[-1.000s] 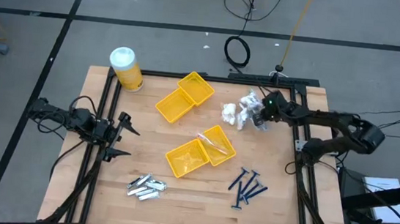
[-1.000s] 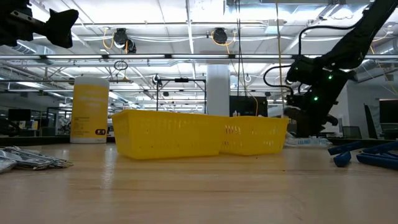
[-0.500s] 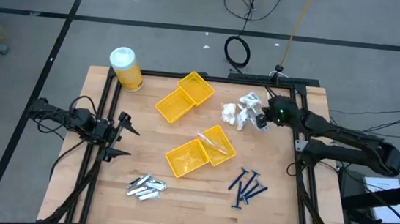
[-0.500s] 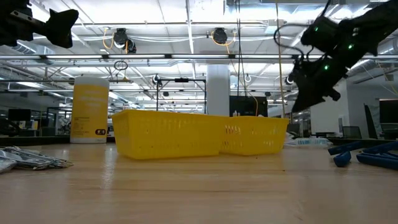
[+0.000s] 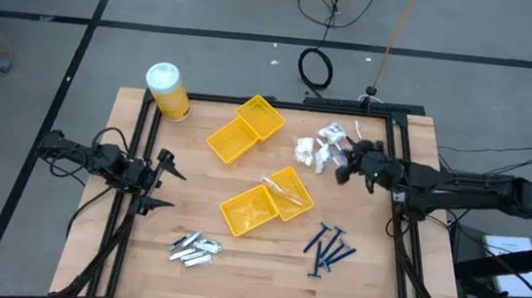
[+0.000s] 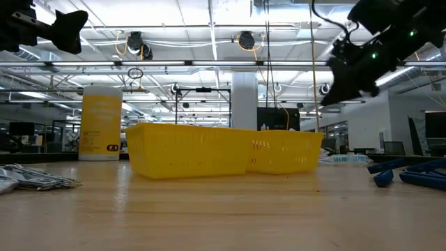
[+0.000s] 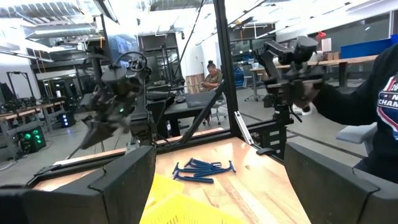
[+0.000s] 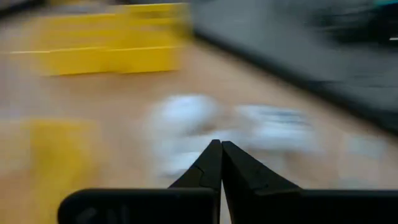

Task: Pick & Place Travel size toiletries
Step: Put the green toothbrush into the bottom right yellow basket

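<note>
The right end effector (image 5: 343, 169) hangs above the wooden worktop (image 5: 235, 263) near its right rear edge, just beside a cluster of white crinkly packets (image 5: 319, 146). In the right wrist view its two dark fingertips (image 8: 217, 163) meet at a point, clenched with nothing visible between them, and the pale packets lie blurred on the wood beyond. The low view shows this arm raised well clear of the surface.

The left end effector (image 5: 163, 183) waits at the worktop's left edge, its fingers spread wide and released, as the left wrist view confirms, with nothing in them.

The other toiletries lie in separate groups. Thin dark-blue razor-like sticks (image 5: 328, 250) are fanned out near the front right corner. Short silver-grey nail clippers sit near the front left. Slim pale sticks in clear wrap (image 5: 281, 194) rest across the rim of a yellow tray (image 5: 294, 183) at the middle, where it touches a second yellow tray (image 5: 248, 211). Two more joined trays (image 5: 245, 129) stand towards the rear, and a yellow jar with a white lid (image 5: 167, 92) occupies the rear left corner.

A seated person (image 7: 214, 73) shows in the room beyond, in the left wrist view.
</note>
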`<state>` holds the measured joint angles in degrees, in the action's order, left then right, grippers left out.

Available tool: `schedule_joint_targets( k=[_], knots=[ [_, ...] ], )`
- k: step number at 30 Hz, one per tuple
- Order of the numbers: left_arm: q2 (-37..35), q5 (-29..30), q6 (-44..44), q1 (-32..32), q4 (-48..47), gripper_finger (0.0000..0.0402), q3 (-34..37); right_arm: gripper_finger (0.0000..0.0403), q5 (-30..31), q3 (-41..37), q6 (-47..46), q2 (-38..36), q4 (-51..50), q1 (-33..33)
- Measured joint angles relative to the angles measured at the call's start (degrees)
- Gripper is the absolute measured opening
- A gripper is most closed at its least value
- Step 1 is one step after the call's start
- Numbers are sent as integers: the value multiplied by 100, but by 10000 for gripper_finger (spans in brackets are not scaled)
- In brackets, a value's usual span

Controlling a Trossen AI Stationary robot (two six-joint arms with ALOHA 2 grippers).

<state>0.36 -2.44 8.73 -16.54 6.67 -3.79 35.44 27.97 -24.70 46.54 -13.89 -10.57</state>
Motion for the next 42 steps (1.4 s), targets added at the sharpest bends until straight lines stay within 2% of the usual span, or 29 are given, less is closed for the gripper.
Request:
schedule_joint_targets(
  k=[2, 5, 10, 15, 18, 21, 26, 34, 38, 42],
  knots=[
    [2, 2, 0, -1, 0, 349, 0, 0, 773, 0, -235, 10, -353, -152],
    [0, 2, 0, 1, -1, 349, 0, 17, 846, 0, -172, 81, -715, -604],
    [1, 1, 0, 0, 1, 349, 0, 98, -178, -191, 80, 458, -405, -1540],
    [0, 2, 0, -1, 1, 349, 0, 184, -396, -609, 135, 892, 437, -2415],
    [0, 0, 0, -1, -1, 349, 0, 213, -1005, -744, 159, 1111, 758, -2926],
    [0, 0, 0, -1, 0, 349, 0, 226, -1562, -842, 275, 1356, 1117, -3333],
    [0, 0, 0, -1, 0, 349, 0, 222, -2076, -966, 490, 1804, 1666, -3655],
    [2, 0, 0, 1, 1, 349, 0, 187, -1892, -1019, 831, 2337, 2053, -3606],
    [0, 0, 0, -1, 1, 349, 0, 151, -1928, -1019, 845, 2363, 2016, -3587],
    [0, 2, 0, -1, 1, 349, 0, 90, -2074, -1016, 847, 2363, 1940, -3585]
  ],
)
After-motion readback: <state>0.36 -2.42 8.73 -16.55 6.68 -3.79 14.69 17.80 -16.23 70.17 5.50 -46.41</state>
